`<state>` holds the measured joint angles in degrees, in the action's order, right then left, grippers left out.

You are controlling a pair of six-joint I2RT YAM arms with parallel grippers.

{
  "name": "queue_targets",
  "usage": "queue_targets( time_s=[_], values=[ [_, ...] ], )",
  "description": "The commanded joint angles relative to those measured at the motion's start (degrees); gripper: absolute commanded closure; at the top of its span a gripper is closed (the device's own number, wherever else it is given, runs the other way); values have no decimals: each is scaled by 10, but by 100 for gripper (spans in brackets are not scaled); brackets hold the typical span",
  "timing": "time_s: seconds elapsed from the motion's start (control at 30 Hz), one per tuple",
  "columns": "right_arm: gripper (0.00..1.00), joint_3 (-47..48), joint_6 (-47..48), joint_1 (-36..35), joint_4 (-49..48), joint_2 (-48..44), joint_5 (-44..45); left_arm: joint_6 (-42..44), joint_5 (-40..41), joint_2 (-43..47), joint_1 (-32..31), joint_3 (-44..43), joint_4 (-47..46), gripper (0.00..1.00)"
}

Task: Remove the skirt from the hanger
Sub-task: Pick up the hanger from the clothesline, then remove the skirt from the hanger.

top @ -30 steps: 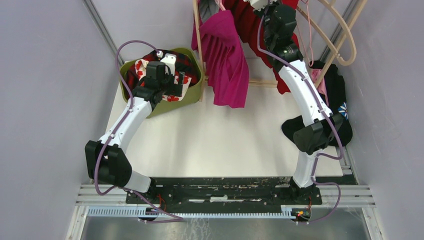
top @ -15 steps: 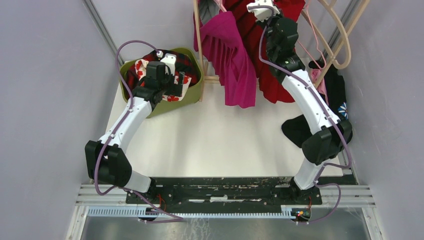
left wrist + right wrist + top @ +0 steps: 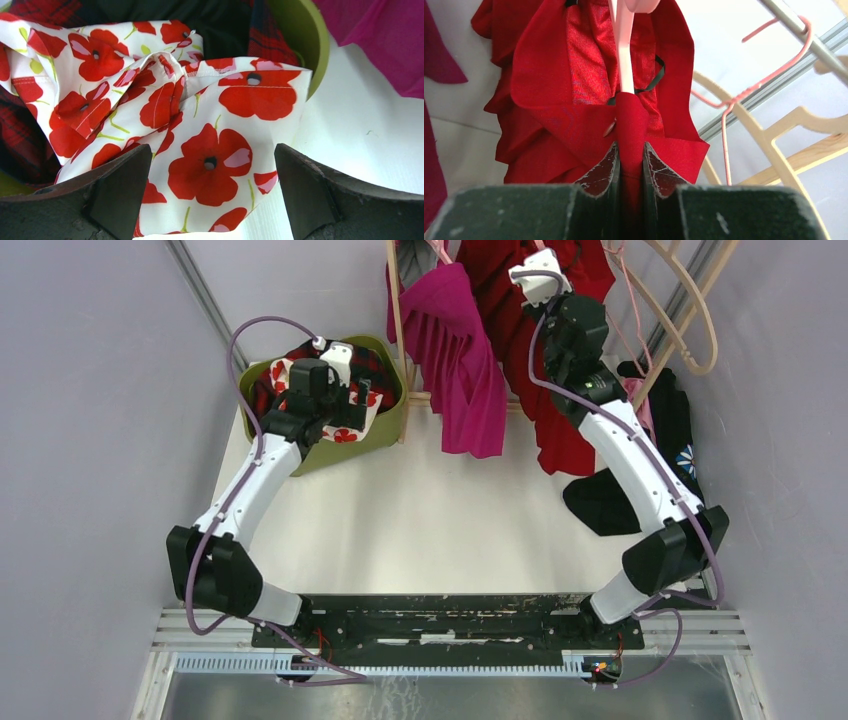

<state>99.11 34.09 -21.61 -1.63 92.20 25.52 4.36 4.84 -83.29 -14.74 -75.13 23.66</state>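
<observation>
The red skirt (image 3: 549, 75) hangs from a pink hanger (image 3: 624, 50) on the rack at the back; in the top view the red skirt (image 3: 555, 430) droops below the rail. My right gripper (image 3: 630, 147) is shut on a fold of the skirt's waistband just under the hanger's stem. From above, the right gripper (image 3: 535, 275) is high at the rack. My left gripper (image 3: 212, 150) stands open over a white cloth with red poppies (image 3: 200, 125), with nothing between its fingers. In the top view the left gripper (image 3: 357, 400) hovers over the basket.
A green basket (image 3: 395, 410) of clothes sits at the back left. A magenta skirt (image 3: 465, 360) hangs on the wooden rack (image 3: 398, 330) beside the red one. Bare wooden hangers (image 3: 690, 330) and a thin pink wire hanger (image 3: 724, 130) hang to the right. Dark garments (image 3: 600, 500) lie on the table's right.
My right arm has pulled toward the near side with the red skirt in its grip, and the skirt now hangs lower and nearer. The left arm has barely moved.
</observation>
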Motion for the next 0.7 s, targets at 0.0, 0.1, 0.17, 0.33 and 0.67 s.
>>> queue_targets(
  time_s=[0.0,0.1,0.17,0.33,0.67],
  values=[
    [100,-29,-46,0,-37,-78,-13,-1,-57,43,-8,-42,-21,1],
    [99,-68,-84,-1,3,-113,-23,-17,-99,56,-16,-64,-30,1],
    [99,-91,-118,-3,37,-143,-36,-22,-125,63,-33,-82,-34,1],
    [99,-147,-143,-22,118,-235,-35,-37,-195,78,-80,-132,-62,1],
    [100,-147,-219,-34,321,-352,-108,-64,-262,30,-224,-219,-177,1]
  ],
)
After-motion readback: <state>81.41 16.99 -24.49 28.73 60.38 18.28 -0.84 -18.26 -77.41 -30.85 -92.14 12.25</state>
